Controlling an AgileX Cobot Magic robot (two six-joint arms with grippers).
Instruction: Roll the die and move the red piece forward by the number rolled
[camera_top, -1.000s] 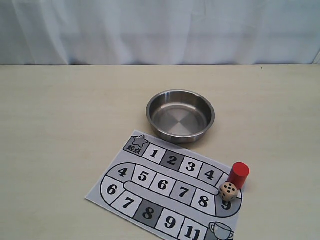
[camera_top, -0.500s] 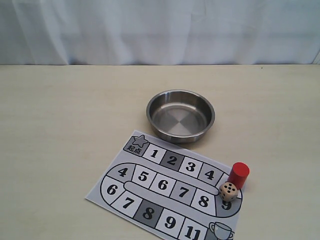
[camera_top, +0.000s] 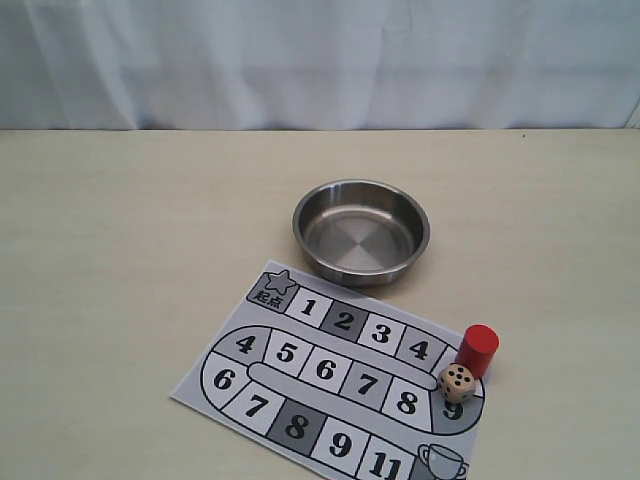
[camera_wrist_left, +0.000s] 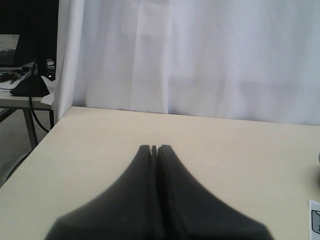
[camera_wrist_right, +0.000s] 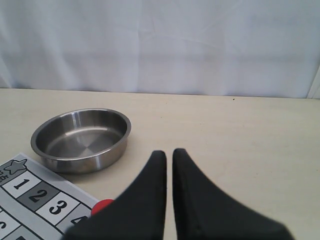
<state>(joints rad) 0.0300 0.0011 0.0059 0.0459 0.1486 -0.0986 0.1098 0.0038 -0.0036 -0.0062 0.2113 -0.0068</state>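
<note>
The red piece (camera_top: 478, 348) stands upright at the right edge of the numbered board (camera_top: 262, 372), next to the upper-row square 4. The die (camera_top: 457, 381) sits just in front of it, on the board's right bend by square 9, dark pips facing up. Neither gripper appears in the exterior view. My left gripper (camera_wrist_left: 154, 148) is shut over bare table, holding nothing. My right gripper (camera_wrist_right: 169, 152) is shut and empty, hanging above the table; a sliver of the red piece (camera_wrist_right: 101, 205) shows beside one finger. The die is hidden in both wrist views.
A steel bowl (camera_top: 360, 272) with nothing in it stands just behind the board; the right wrist view shows this bowl (camera_wrist_right: 80, 162) and the board (camera_wrist_right: 30, 192). A white curtain closes off the back of the table. A board corner (camera_wrist_left: 315, 220) shows in the left wrist view.
</note>
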